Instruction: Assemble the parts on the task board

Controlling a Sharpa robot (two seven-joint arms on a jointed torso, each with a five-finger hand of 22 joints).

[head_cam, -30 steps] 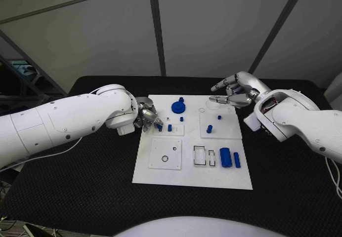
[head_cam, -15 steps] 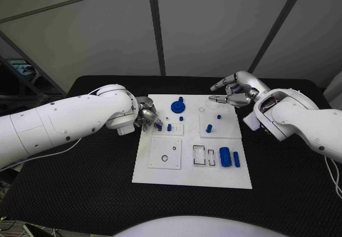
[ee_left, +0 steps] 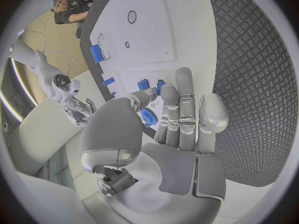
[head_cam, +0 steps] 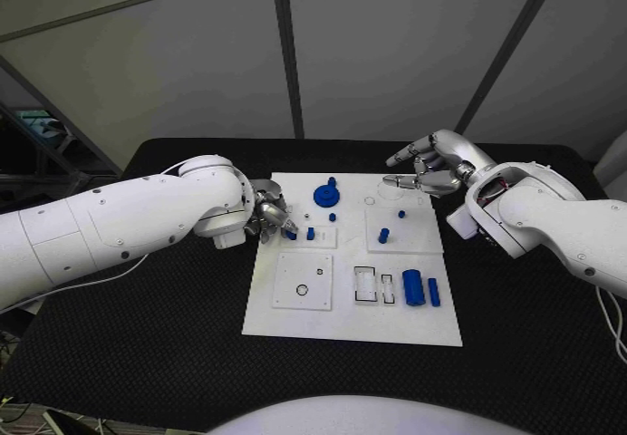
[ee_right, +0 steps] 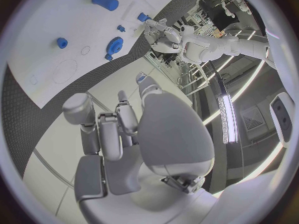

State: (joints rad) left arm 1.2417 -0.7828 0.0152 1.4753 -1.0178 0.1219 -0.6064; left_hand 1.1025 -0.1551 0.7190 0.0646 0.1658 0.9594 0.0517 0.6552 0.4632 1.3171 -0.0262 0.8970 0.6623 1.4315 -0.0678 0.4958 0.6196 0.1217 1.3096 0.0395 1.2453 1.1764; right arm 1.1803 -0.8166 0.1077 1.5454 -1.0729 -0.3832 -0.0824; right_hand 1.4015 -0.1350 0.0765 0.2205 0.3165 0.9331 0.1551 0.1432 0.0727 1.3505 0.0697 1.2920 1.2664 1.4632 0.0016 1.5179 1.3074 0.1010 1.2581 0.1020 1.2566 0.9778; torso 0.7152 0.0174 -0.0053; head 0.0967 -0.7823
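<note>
Alignment matters most here, judging by where the left hand [head_cam: 272, 216] sits: at the nine o'clock edge of the white rectangular task board [head_cam: 327, 322], its silver fingers curled down beside two small blue upright pegs [head_cam: 310, 234] on the upper-left panel. Whether those fingers pinch one of the pegs or merely rest beside them I cannot tell; the left wrist view shows the thumb and a fingertip right at one blue piece, on either side of it. To do this step well, the peg should probably be kept upright over its hole and pressed straight down, not sideways.

Toward twelve o'clock stands a blue gear-shaped part [head_cam: 327, 194], and at about four o'clock lie a thick blue cylinder [head_cam: 413, 287] and a slimmer blue bar [head_cam: 434, 292] beside two empty rectangular slots [head_cam: 378, 285]. Up at one o'clock the right hand [head_cam: 431, 167] hovers, fingers loosely parted and grasping nothing, well apart from the left.
</note>
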